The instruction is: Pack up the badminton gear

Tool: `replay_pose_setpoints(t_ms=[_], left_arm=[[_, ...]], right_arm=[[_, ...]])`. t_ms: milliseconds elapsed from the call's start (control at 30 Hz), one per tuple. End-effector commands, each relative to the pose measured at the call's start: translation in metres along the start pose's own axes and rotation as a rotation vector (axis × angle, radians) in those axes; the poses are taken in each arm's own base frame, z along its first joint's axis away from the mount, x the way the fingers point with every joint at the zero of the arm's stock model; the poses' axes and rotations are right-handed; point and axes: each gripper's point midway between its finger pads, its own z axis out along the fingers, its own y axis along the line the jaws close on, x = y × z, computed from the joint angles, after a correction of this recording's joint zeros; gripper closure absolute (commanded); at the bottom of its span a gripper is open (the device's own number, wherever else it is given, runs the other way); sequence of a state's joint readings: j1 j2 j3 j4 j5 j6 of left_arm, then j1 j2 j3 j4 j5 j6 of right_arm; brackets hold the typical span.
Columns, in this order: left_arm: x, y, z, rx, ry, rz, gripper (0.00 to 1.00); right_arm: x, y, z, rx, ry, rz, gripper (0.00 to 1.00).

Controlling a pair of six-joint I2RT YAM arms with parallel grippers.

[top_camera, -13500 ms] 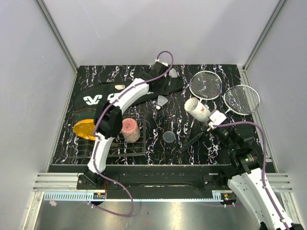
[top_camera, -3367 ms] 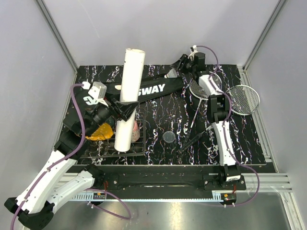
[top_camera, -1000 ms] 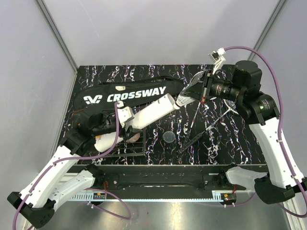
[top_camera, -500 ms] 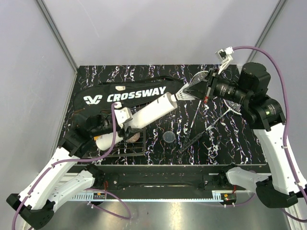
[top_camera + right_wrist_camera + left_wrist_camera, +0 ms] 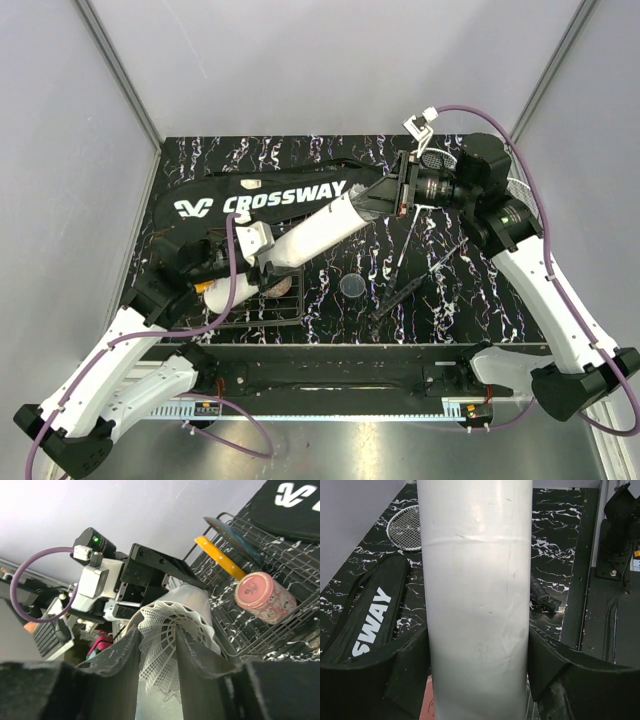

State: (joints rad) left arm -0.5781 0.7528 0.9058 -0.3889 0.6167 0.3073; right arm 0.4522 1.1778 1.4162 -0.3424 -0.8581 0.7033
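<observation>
My left gripper is shut on the white tube, which it holds slanted over the table, mouth up and to the right. The tube fills the left wrist view between the fingers. My right gripper is at that mouth. A white mesh shuttlecock sits in the tube's opening. The right gripper has its jaws slightly parted around the skirt. The black CROSSWAY bag lies behind the tube. One racket head shows behind the right arm, and thin shafts lie below it.
A wire rack at the front left holds a pink cup and a yellow-black object. A small clear lid lies mid-table. Grey walls close in both sides and the back.
My right gripper has swung left and up to the tube's mouth with the shuttlecock, and its jaws have parted a little. The left gripper still holds the tube at about the same slant.
</observation>
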Motion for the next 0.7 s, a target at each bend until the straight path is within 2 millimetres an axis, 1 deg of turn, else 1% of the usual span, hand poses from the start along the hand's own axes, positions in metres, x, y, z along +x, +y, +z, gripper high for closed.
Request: replay_pose_setpoints(t_ms=[0, 67, 200, 267, 300, 333, 367, 400, 433, 467, 500, 533, 567, 633, 667], left_arm=[[-0.035, 0.002, 0.001, 0.007, -0.133, 0.061, 0.97], [-0.035, 0.002, 0.000, 0.002, -0.133, 0.060, 0.97], [-0.032, 0.002, -0.002, -0.010, -0.130, 0.065, 0.97], [-0.031, 0.001, -0.004, -0.013, -0.128, 0.067, 0.97], [-0.029, 0.001, -0.004, -0.015, -0.122, 0.065, 0.98], [-0.030, 0.001, -0.005, -0.017, -0.123, 0.068, 0.97], [-0.029, 0.000, -0.005, -0.013, -0.122, 0.069, 0.98], [-0.028, 0.000, -0.005, -0.012, -0.122, 0.069, 0.98], [-0.028, -0.001, -0.005, -0.011, -0.121, 0.068, 0.98], [-0.029, 0.000, -0.005, -0.014, -0.123, 0.071, 0.98], [-0.030, 0.000, -0.005, -0.013, -0.126, 0.073, 0.98], [-0.031, -0.001, -0.006, -0.011, -0.129, 0.075, 0.98], [-0.031, -0.001, -0.006, -0.011, -0.130, 0.074, 0.98], [-0.033, -0.002, -0.007, -0.006, -0.135, 0.079, 0.98], [-0.033, -0.002, -0.007, -0.005, -0.135, 0.080, 0.98]], right_arm=[[-0.004, 0.036, -0.005, -0.140, 0.002, -0.063, 0.54], [-0.003, 0.045, -0.013, -0.148, -0.014, -0.105, 0.45], [-0.004, 0.056, -0.026, -0.142, -0.033, -0.150, 0.34], [-0.001, 0.055, -0.030, -0.123, -0.021, -0.164, 0.32], [-0.004, 0.059, -0.033, -0.116, -0.030, -0.183, 0.32], [-0.003, 0.053, -0.033, -0.072, -0.030, -0.162, 0.31], [-0.006, 0.051, -0.034, -0.050, -0.038, -0.194, 0.30], [-0.010, 0.054, -0.036, -0.040, -0.050, -0.211, 0.30], [-0.010, 0.043, -0.036, 0.022, -0.048, -0.183, 0.31], [-0.012, 0.036, -0.037, 0.068, -0.053, -0.229, 0.31], [-0.019, 0.031, -0.039, 0.118, -0.067, -0.248, 0.34], [-0.019, 0.009, -0.044, 0.244, -0.071, -0.219, 0.42], [-0.020, 0.001, -0.046, 0.284, -0.059, -0.258, 0.44], [-0.016, -0.010, -0.044, 0.316, -0.013, -0.254, 0.45], [-0.015, -0.015, -0.042, 0.319, 0.005, -0.269, 0.43]])
